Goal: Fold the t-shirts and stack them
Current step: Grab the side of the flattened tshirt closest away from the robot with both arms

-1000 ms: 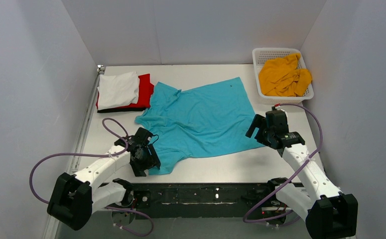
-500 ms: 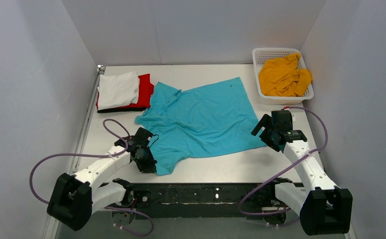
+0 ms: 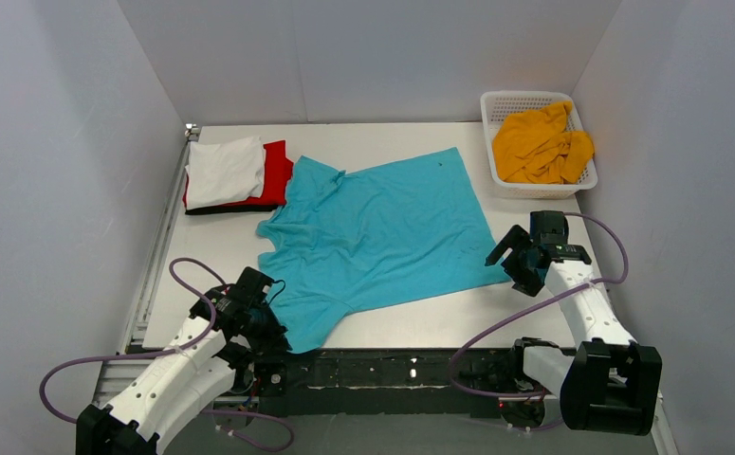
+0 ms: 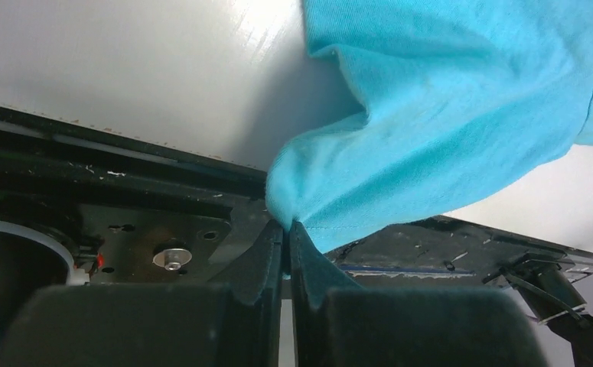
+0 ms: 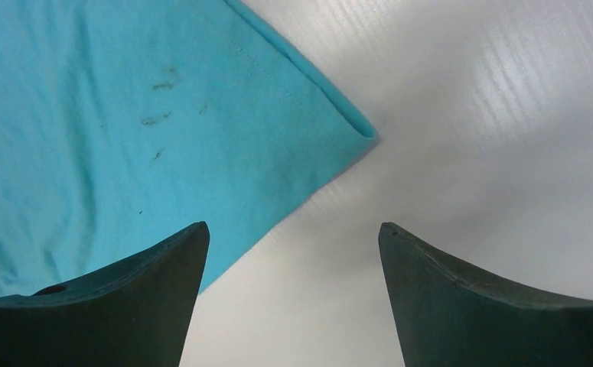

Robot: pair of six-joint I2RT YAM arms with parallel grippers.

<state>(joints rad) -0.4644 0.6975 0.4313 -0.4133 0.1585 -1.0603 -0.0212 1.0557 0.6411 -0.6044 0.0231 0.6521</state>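
Note:
A turquoise t-shirt [image 3: 382, 232] lies spread over the middle of the table. Its near-left corner is drawn out to the table's front edge, where my left gripper [image 3: 274, 337] is shut on it. In the left wrist view the fingers [image 4: 287, 226] pinch a fold of the turquoise cloth [image 4: 446, 99] above the black base rail. My right gripper [image 3: 508, 263] stands open just off the shirt's near-right corner [image 5: 366, 131], with bare table between its fingers [image 5: 293, 226]. White [image 3: 223, 171], red [image 3: 276, 172] and black [image 3: 213, 209] t-shirts lie folded in a stack at the back left.
A white lattice basket [image 3: 532, 98] at the back right holds a crumpled mustard-yellow t-shirt [image 3: 539, 142]. The black base rail [image 3: 401, 365] runs along the near edge. Grey walls close in on three sides.
My left gripper shut on the shirt's near-left corner and pulled it back toward the front edge. My right gripper drifted right and nearer, staying open.

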